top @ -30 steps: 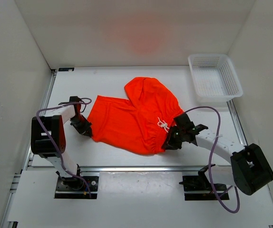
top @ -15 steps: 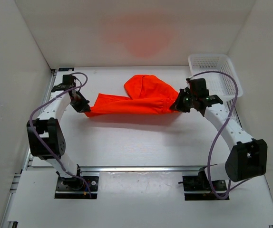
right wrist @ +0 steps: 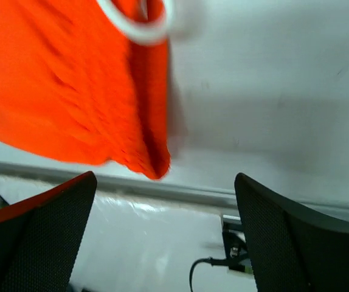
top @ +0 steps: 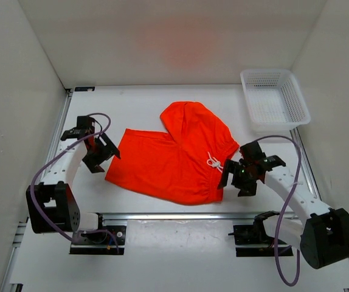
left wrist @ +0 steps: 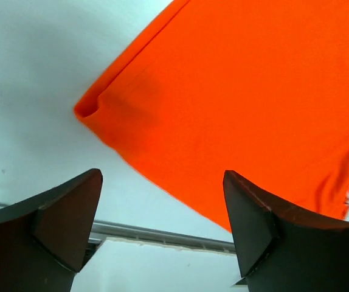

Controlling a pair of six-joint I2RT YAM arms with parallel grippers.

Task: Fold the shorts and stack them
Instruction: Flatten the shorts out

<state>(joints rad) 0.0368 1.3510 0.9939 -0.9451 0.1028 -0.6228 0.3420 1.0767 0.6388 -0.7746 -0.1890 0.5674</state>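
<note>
left jaws, right jaws: both wide open, nothing held. shorts (top: pixel 174 155) spread by counter (top: pixel 132 100) front edge. I'd pinch both near-edge corners together, fold evenly, avoid drawstring (top: pixel 211 161).

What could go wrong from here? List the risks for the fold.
1. The far leg of the shorts lies bunched rather than flat, so a fold made now may come out lopsided.
2. The drawstring lies loose close to the open right pincer and might snag on a regrasp.
3. The near hem lies close to the front rail; a pull by the open left pincer could drag it over.
</note>
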